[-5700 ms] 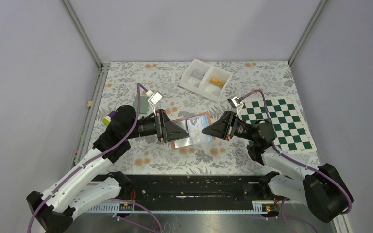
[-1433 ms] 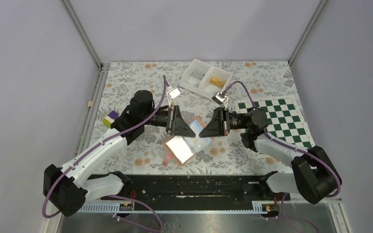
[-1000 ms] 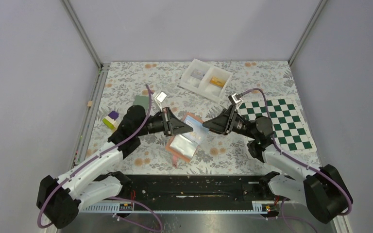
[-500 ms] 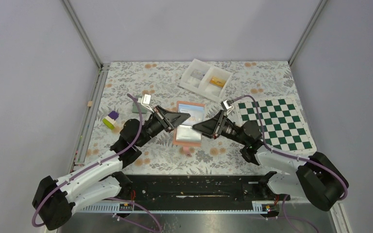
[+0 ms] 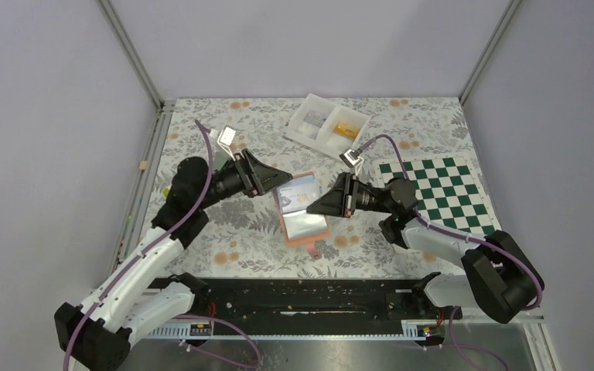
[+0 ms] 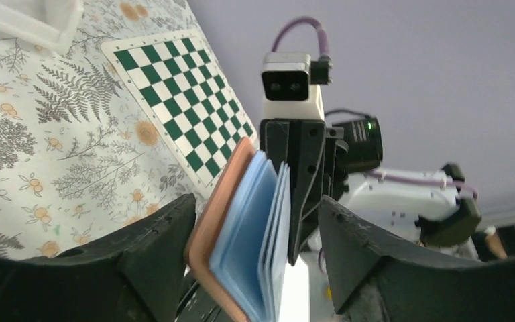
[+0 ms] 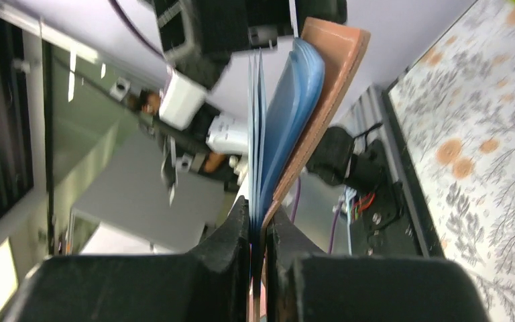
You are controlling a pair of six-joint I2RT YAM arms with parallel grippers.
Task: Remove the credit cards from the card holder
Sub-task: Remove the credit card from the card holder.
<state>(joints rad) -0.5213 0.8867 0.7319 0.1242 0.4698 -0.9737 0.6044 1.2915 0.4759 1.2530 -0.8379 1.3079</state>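
R gripper (image 7: pixel 257 213) is pinched tight on the tan-brown, booklet-like card holder (image 5: pixel 302 220) w/ light-blue inner panels. In the R wrist view both black fingers clamp the near edge of the blue pocket leaves and the cover, w/ no gap left btw them. L gripper (image 6: pixel 256 204) stands wide, one black finger (image 6: pixel 151 248) on each side of the holder. The tan cover is just beside one finger, and the other finger is well off the leaves. The holder sits mid-table btw the two arms, fanned open and edge-on to both wrist cams. Its cover is on the outside and its small tab (image 5: pixel 315 249) points toward the arm bases. Credit cards: I can pick one out in the top pocket, in the top view. The cloth under it all is a grey floral-print tablecloth (image 5: pixel 224 124). A white two-compartment plastic tray (image 5: pixel 302 116) sits at the far side, well apart from the holder. A green-and-white chessboard mat (image 5: pixel 448 193) lies flat to the R, partly under the R arm.
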